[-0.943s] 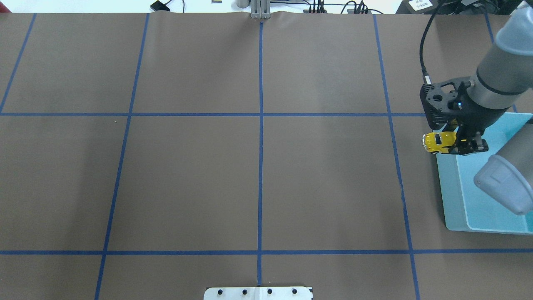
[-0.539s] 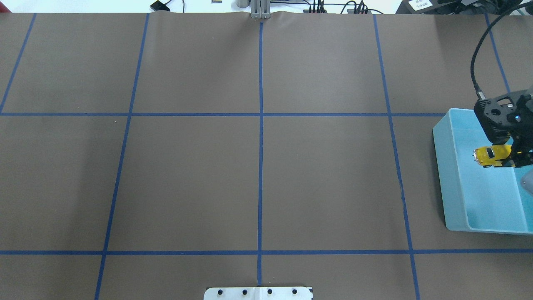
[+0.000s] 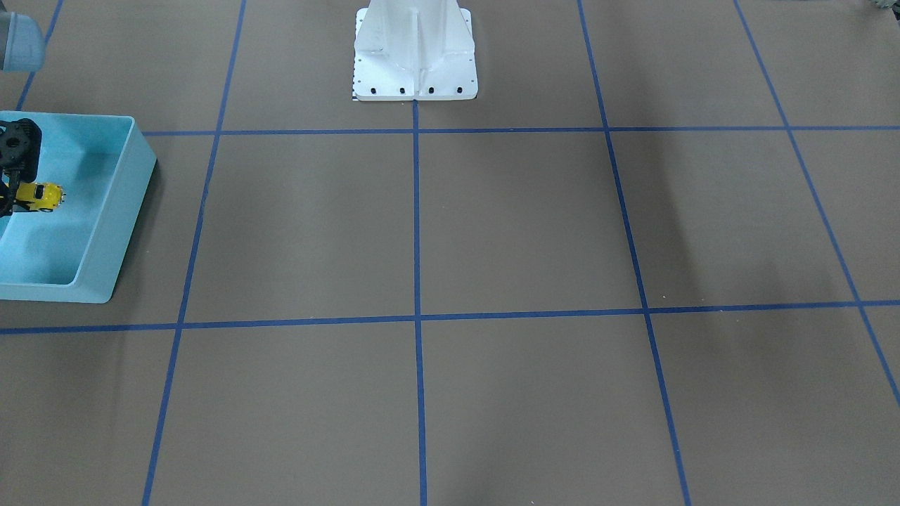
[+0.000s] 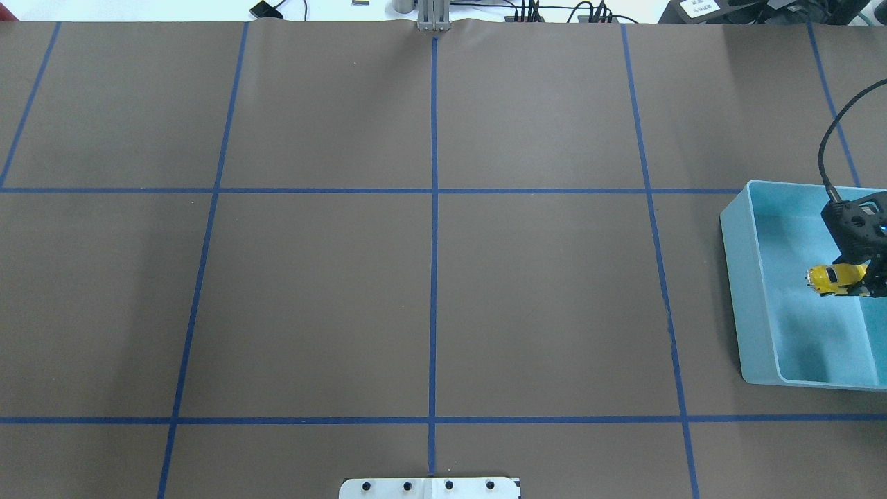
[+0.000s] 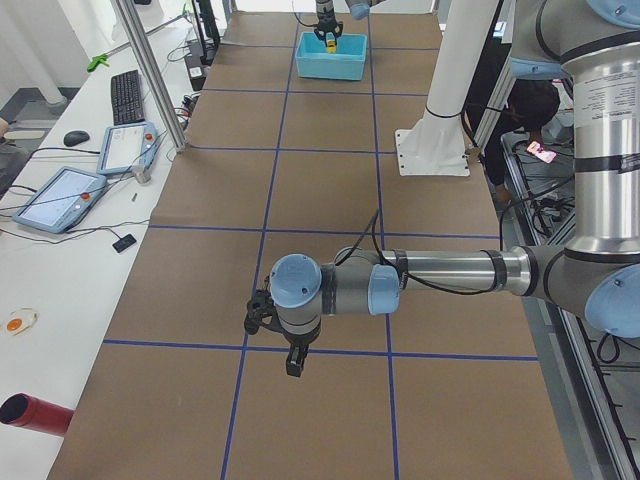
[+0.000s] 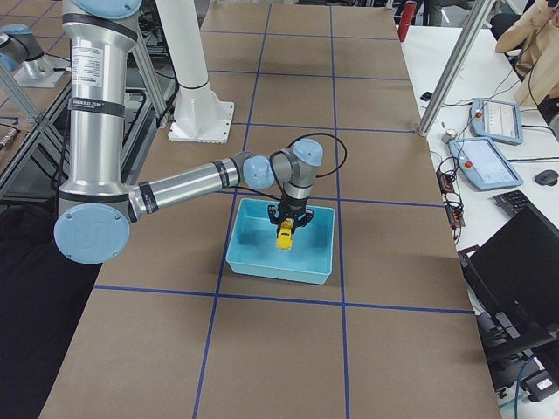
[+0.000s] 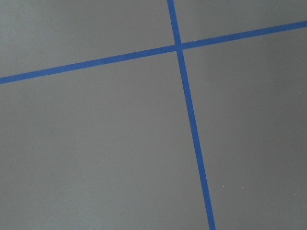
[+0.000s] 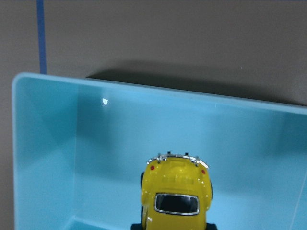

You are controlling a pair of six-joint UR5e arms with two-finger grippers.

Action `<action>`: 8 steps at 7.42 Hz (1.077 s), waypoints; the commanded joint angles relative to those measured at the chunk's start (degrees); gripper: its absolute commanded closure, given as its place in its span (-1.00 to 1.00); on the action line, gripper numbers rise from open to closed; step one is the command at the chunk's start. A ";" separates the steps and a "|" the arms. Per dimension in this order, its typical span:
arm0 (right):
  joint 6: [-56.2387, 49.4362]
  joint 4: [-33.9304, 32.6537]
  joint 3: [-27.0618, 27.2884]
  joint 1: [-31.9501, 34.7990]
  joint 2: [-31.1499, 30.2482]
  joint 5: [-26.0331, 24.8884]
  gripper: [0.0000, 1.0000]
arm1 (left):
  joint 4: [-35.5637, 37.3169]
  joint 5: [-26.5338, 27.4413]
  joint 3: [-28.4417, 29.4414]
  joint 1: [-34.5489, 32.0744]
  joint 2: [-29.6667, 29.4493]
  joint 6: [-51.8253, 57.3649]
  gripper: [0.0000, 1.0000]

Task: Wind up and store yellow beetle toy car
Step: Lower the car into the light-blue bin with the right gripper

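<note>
The yellow beetle toy car [image 3: 40, 196], small, glossy and rounded with dark windows, shows in the front-facing view inside the outline of a light blue rectangular plastic bin [image 3: 132, 204] at the frame's left edge. The black right gripper [image 3: 8, 199] is clamped on the end that faces away from the table's middle.

From overhead the car [image 4: 833, 278] sticks out sideways from the right gripper [image 4: 863, 283] over the bin's [image 4: 736, 277] floor. It does not touch the floor.

In the exterior left view the left gripper [image 5: 293, 362] hangs over the brown paper-covered table [image 5: 320, 180] near a blue tape line, well apart from the far bin [image 5: 330, 70]. Its fingers' state cannot be told.

The exterior right view has the car [image 6: 286, 236] within the bin's [image 6: 279, 266] walls, under the right gripper [image 6: 287, 223].

The left wrist camera sees only brown table [image 7: 96, 143] and crossed blue tape [image 7: 192, 120].

The right wrist camera looks down on the car's [image 8: 176, 194] roof and chrome-bumpered end, with the bin's [image 8: 48, 143] wall beyond.
</note>
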 commanded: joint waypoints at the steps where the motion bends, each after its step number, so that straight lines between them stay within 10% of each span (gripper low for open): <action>1: 0.70 2.34 -2.58 -0.04 -0.53 0.31 1.00 | -0.09 0.00 0.00 0.00 0.00 0.17 -1.00; 8: 4.57 2.43 -2.40 -3.64 0.70 0.31 1.00 | 0.00 0.00 0.26 -0.53 -0.09 0.25 -1.00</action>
